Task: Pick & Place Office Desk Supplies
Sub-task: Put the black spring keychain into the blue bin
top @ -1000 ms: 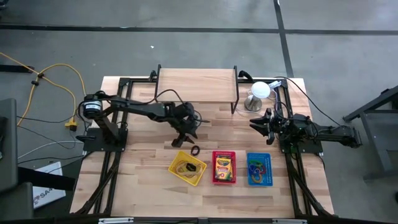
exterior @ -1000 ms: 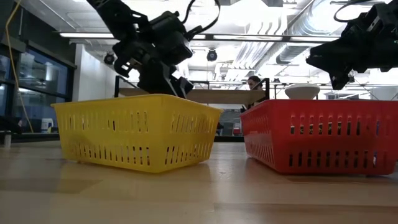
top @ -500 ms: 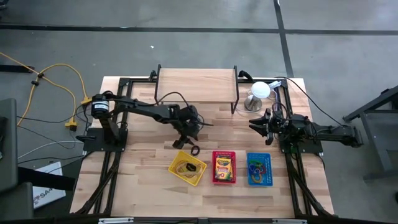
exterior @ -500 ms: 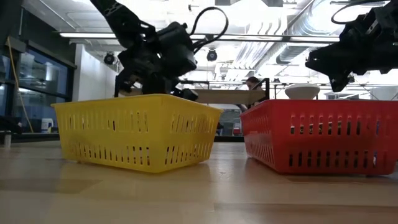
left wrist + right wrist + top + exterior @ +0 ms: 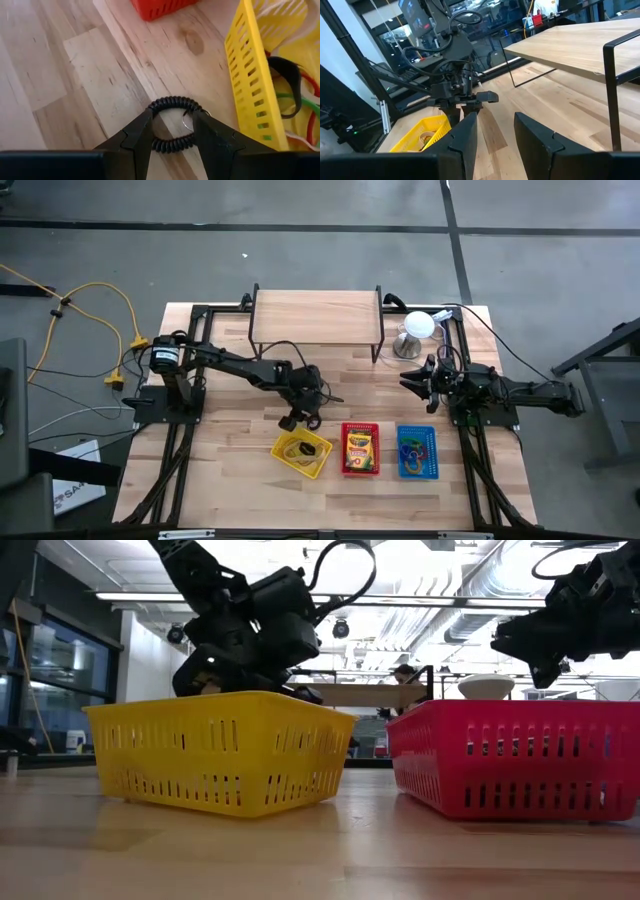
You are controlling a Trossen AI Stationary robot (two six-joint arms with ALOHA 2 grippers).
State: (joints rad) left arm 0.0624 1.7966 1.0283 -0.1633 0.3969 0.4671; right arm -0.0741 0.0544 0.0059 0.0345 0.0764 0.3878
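A black coil ring (image 5: 173,123), a spiral loop with a small metal ring on it, lies flat on the bench (image 5: 230,440) just beside the outer wall of the yellow basket (image 5: 301,449), behind that basket at its back edge. The left gripper (image 5: 172,131) hangs directly over it with its jaws spread, one finger to each side of the loop, so the coil sits in the gap and is not yet pinched. Judging by this, the step in hand is the pick of that stray coil. The next move calls for coming down to the wood, pressing the jaws together on the coil's rim and lifting it the short way over the basket wall. The yellow basket already holds rubber bands (image 5: 295,100) in red, green and tan, plus a dark loop. To its right, the red basket (image 5: 360,449) carries a crayon box (image 5: 359,447), and the blue basket (image 5: 416,451) holds small coloured clips (image 5: 410,452). Farthest right, the right gripper (image 5: 492,131) waits above the bench near its own base, jaws spread and holding nothing.
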